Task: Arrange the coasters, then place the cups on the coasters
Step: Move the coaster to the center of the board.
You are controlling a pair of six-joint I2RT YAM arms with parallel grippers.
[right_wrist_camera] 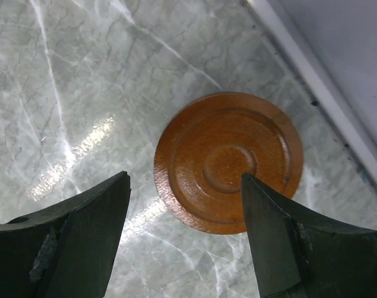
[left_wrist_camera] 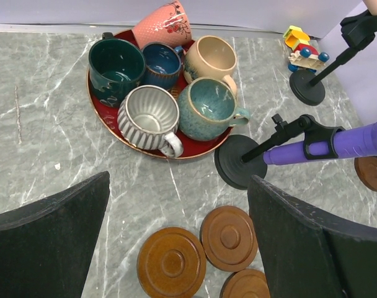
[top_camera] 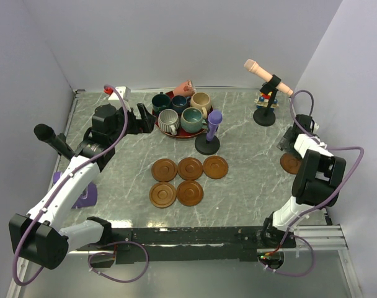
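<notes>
**A:** Which step are we on?

**B:** We're on arranging. Five flat round brown wooden coasters sit grouped mid-desk, three in a far row and two in a near row. The sixth coaster lies flat and alone by the right edge of the grey marbled desk, well apart from the group. Our right tool hangs over it with its jaws spread, holding nothing.

**A:** What does the next move call for?

**B:** We judge the tool must drop low, pinch the thin disc across its rim and carry it left to the gap at the right end of the near row.

**A:** And the cups?

**B:** We count six small ceramic cups, all on the glossy red round plate at the far side and none on a coaster yet. They are grey ribbed, teal, beige, dark green, dark blue and the pink cup, which is tipped over. Our left tool waits just left of the plate, released wide and empty.
</notes>
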